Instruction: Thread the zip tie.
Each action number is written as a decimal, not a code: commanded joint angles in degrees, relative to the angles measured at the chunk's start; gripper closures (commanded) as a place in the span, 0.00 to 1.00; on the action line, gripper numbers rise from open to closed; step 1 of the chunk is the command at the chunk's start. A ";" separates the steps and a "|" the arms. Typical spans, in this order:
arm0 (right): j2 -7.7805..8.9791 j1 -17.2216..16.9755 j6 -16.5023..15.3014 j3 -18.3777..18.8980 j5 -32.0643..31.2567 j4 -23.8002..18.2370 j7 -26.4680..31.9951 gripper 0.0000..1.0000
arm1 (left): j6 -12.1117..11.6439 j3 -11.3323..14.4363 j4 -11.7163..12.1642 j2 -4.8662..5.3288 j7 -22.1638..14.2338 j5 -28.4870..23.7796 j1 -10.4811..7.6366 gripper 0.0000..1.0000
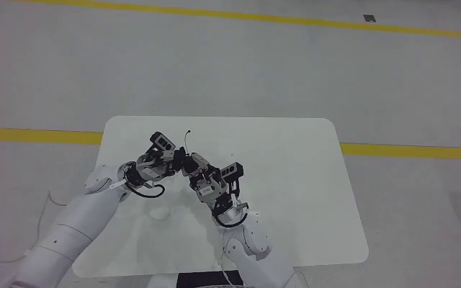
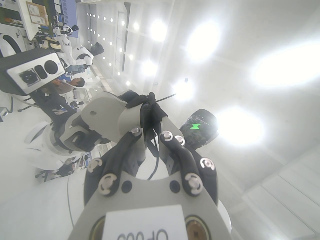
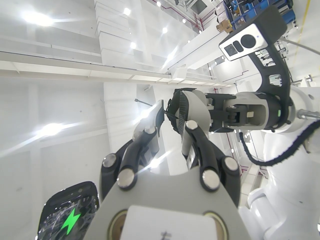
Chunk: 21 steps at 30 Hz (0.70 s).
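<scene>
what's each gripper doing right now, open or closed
Left gripper: closed on the zip tie.
Right gripper: open, with the zip tie running across the gap between its fingers.

Black for the zip tie [image 1: 187, 138], a thin dark line against the plain white of the table [image 1: 302, 151]. Pale grey across the floor [image 1: 216, 65], crossed by two bright yellow stripes [image 1: 43, 135], with one small dark square [image 1: 369, 17] near the far one. Shows pale grey shells on the left gripper [image 2: 150, 106], black pads [image 2: 147, 117], black links and silver screw heads. Repeats that pale grey, black and silver on the right gripper [image 3: 166, 112]. Silver face and black casing on the wrist camera [image 2: 32, 73].
</scene>
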 commanded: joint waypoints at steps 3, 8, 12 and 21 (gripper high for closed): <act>-0.05 -0.09 0.00 0.06 -0.07 -0.07 -0.02 0.87 | 0.00 0.00 0.00 0.00 0.00 0.00 0.00 1.00; -0.11 -0.22 0.00 0.15 -0.24 -0.15 0.01 0.89 | 0.00 0.00 0.00 0.00 0.00 0.00 0.00 1.00; -0.17 -0.31 0.00 0.20 -0.40 -0.21 0.01 0.90 | 0.00 0.00 0.00 0.00 0.00 0.00 0.00 1.00; -0.32 -0.47 0.00 0.43 -0.71 -0.37 -0.11 0.89 | 0.00 0.00 0.00 0.00 0.00 0.00 0.00 1.00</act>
